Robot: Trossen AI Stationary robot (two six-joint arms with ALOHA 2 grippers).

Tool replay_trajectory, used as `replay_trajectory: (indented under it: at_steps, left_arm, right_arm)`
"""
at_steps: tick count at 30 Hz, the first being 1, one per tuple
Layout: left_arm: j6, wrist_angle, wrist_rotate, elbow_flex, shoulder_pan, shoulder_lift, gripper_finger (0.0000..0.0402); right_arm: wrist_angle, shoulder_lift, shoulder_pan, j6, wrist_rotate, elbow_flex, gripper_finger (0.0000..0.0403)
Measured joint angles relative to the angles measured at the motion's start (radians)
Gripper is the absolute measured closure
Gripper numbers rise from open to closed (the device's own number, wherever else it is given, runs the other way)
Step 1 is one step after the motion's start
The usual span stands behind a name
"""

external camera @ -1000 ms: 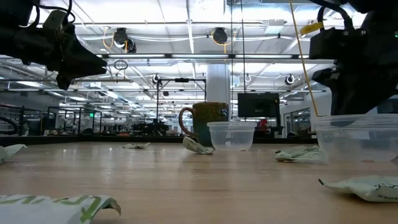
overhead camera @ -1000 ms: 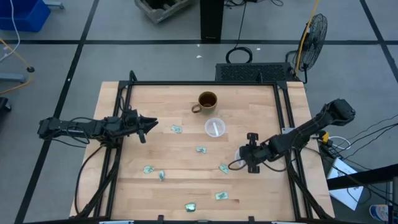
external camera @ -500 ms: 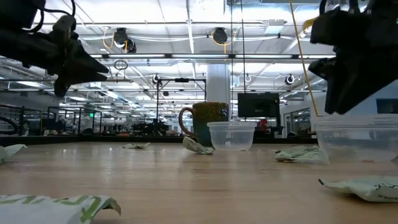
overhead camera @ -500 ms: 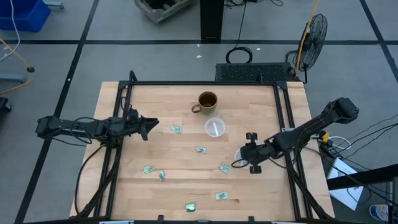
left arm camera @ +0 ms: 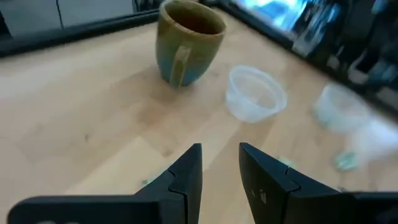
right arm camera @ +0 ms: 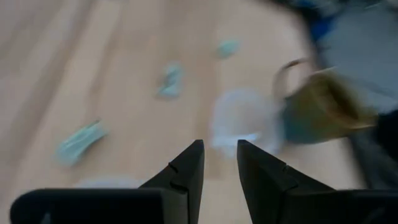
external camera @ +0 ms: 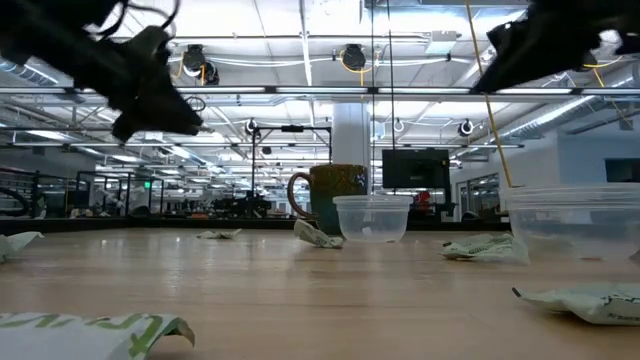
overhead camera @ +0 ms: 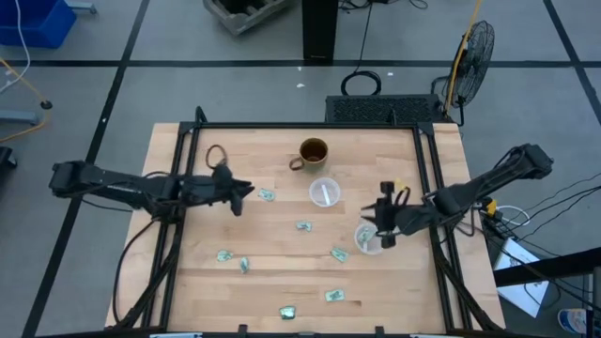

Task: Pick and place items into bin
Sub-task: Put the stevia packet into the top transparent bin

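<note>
Several tiny pale green-and-white candy bits lie scattered on the wooden table (overhead camera: 235, 150), one (overhead camera: 267, 195) just right of my left gripper (overhead camera: 246, 192), others (overhead camera: 303, 226) (overhead camera: 338, 253) (overhead camera: 223, 254) nearer the near edge. My left gripper (left arm camera: 219, 155) hovers above the table with a narrow gap between its fingers, which hold nothing. My right gripper (overhead camera: 383, 222) hangs over the far side of a clear plastic cup (overhead camera: 368, 238). In its wrist view the right gripper (right arm camera: 219, 152) shows the same narrow gap, with nothing in it.
A brown mug (overhead camera: 313, 152) stands near the far edge, with a second clear cup (overhead camera: 324, 193) just in front of it. A black frame (overhead camera: 300, 126) runs along the table's far, left and right sides. More candy bits (overhead camera: 333, 296) (overhead camera: 287, 312) lie by the near edge.
My left gripper has moved toward the table's right, closer to the candy bit beside the second cup. My right gripper has risen from low over the near clear cup and drawn toward the far edge, so the cup now shows uncovered.
</note>
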Motion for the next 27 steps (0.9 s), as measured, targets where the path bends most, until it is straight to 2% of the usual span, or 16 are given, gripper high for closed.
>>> replay_trajectory:
  at_steps: [4,6,8,13,17,21,27]
  left_arm:
    - [0.184,-0.164,-0.025,0.207,0.003,0.164,0.0291]
    - [0.254,-0.222,-0.029,0.282,0.015,0.233,0.0291]
    - [0.257,-0.260,-0.030,0.327,0.036,0.287,0.0291]
    - [0.176,-0.308,0.033,0.340,0.109,0.401,0.0291]
    - [0.189,-0.327,0.077,0.339,0.139,0.487,0.0291]
    - [0.280,-0.280,0.150,0.339,0.128,0.564,0.0291]
    - [0.409,-0.262,0.147,0.339,0.099,0.687,0.0291]
  right_arm:
    - [0.049,-0.026,0.000,-0.007,0.154,0.000,0.0314]
    - [0.054,-0.033,0.000,0.001,0.193,0.000,0.0314]
    - [0.054,-0.034,0.000,0.002,0.210,0.000,0.0314]
    - [0.057,-0.033,0.000,0.063,0.218,0.000,0.0314]
    - [0.080,-0.036,0.000,0.073,0.271,0.000,0.0314]
    - [0.066,-0.037,0.000,0.073,0.266,0.000,0.0314]
    - [0.061,-0.037,0.000,0.073,0.266,0.000,0.0314]
